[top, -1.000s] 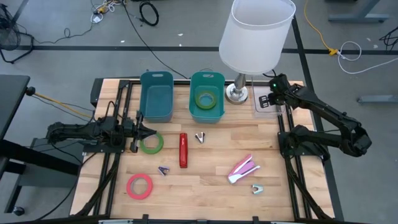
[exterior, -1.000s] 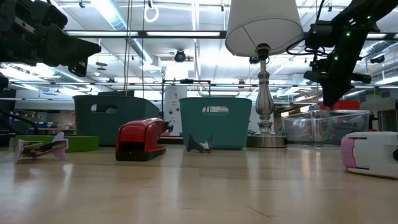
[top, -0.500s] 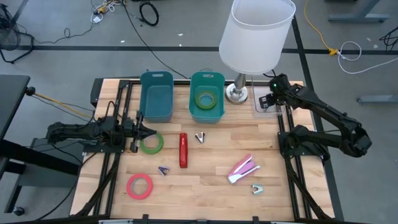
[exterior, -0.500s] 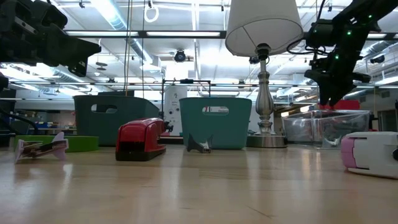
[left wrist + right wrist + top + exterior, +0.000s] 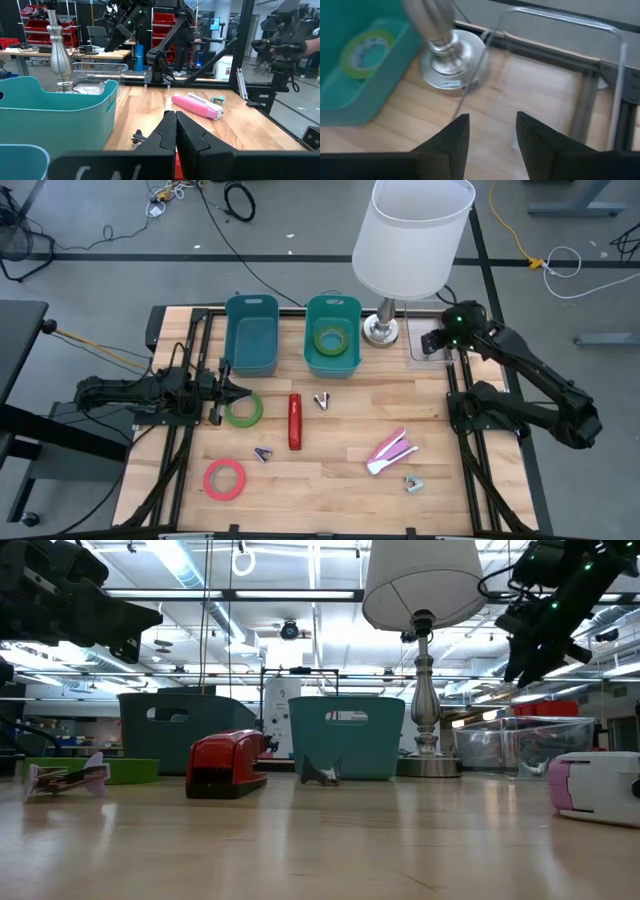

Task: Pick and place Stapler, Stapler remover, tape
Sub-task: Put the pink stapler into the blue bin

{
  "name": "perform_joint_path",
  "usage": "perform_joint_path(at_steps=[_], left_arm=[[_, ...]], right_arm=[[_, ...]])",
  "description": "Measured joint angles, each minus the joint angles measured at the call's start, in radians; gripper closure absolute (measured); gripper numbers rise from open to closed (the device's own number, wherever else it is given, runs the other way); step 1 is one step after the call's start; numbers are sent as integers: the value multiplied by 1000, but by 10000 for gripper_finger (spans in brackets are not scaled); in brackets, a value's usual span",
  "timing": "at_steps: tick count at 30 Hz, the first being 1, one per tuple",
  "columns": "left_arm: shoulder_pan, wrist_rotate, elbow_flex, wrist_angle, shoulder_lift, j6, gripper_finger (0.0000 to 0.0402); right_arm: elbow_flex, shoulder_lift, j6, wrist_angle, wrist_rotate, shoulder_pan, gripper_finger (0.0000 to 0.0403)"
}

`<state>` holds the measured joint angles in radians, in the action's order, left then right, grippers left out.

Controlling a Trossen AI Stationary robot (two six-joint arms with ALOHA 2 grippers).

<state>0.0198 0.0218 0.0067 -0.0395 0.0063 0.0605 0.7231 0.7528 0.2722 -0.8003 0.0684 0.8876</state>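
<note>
Sorting is at an early stage by my reading. One yellow-green tape roll (image 5: 331,338) lies inside the right-hand teal bin (image 5: 332,360); the left-hand teal bin (image 5: 251,350) looks empty from above. A clear tray (image 5: 424,343) stands at the back right beside the lamp (image 5: 385,330), and I cannot tell what, if anything, is in it.

Left on the worktop (image 5: 330,480):
- green tape roll (image 5: 243,410), near the left side, just in front of my left tool
- red tape roll (image 5: 225,479), towards the front left
- red stapler (image 5: 294,421), centre, lying in front of the bins
- pink stapler (image 5: 391,451), front right of centre
- a small dark staple remover (image 5: 321,400) just beside the red stapler
- a second small remover (image 5: 264,453) near the red tape
- a pale remover (image 5: 414,484) by the pink stapler

My right tool (image 5: 432,340) hangs above the clear tray at the back right. Its fingers (image 5: 455,135) stand apart with nothing between them; through the gap I see bare wood, the tray wall and a small pale thing. My left tool (image 5: 232,391) waits at the left edge, fingers pressed together and holding nothing, pointed towards the green tape roll.

Judgement: most items remain unplaced. Both staplers, three removers and two tape rolls need picking.
</note>
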Motion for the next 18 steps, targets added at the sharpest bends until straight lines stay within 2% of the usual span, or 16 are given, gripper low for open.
perform_joint_path(at_steps=[7, 18], left_arm=[[0, 0, 0, 0, 0, 0, 399], [0, 0, 0, 0, 0, 0, 399]], right_arm=[[0, -77, -19, 3, -26, -31, 240], [0, -116, -27, 74, -230, -108, 240]])
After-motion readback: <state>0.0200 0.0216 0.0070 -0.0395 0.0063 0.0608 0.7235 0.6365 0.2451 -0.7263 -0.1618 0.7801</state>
